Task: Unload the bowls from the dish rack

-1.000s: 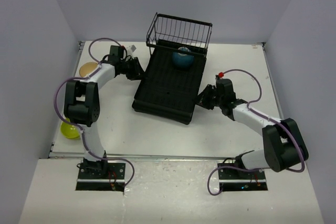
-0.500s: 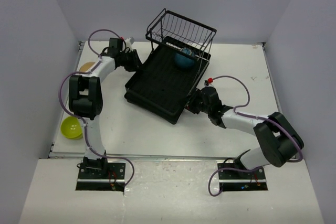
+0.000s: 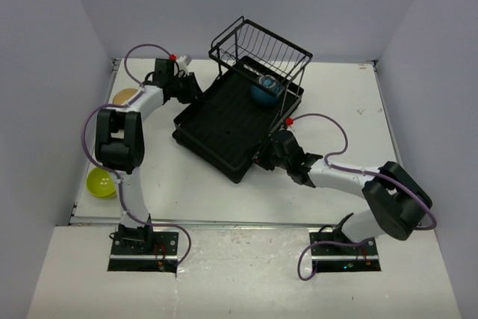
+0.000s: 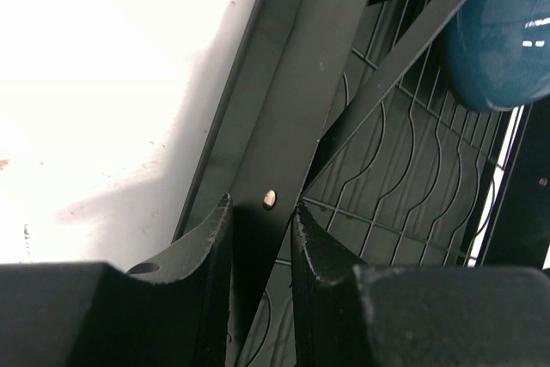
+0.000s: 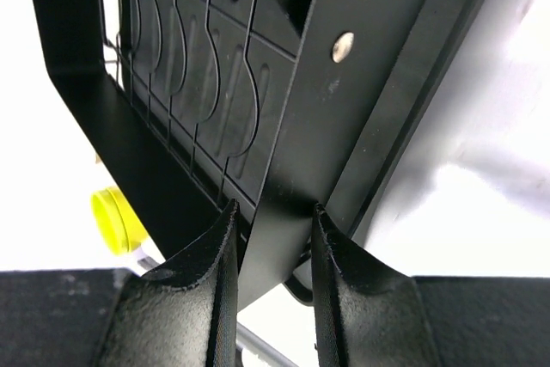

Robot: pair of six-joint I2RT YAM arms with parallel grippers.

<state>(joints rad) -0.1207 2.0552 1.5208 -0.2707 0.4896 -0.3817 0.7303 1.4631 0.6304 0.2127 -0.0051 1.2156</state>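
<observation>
**Two robot arms grip a black dish rack [image 3: 224, 121] from opposite sides on a white table [image 3: 336, 102].** The left gripper [image 3: 193, 90] is clamped on the rack's left rim near its middle. Its wrist camera shows both fingers [image 4: 206, 251] pressed against a flat, riveted strip of that rim. The right gripper [image 3: 265, 158] is clamped on the right rim close to the near corner, its fingers [image 5: 202, 255] pinching the rim's edge in the same way.

The rack lies askew on the table, its long sides running diagonally. The wire basket frame [image 3: 261, 50] stands at the far end. Whether the tray rests flat on the table or is raised off it cannot be told from here.

One dark blue bowl [image 3: 263, 92] sits in the rack at the far end, under the wire frame. Two other bowls stand outside it along the table's left edge. A lime bowl [image 3: 101, 181] is near the front corner, partly hidden by the left arm. A cream bowl [image 3: 124, 96] is farther back, just beside that arm.
</observation>
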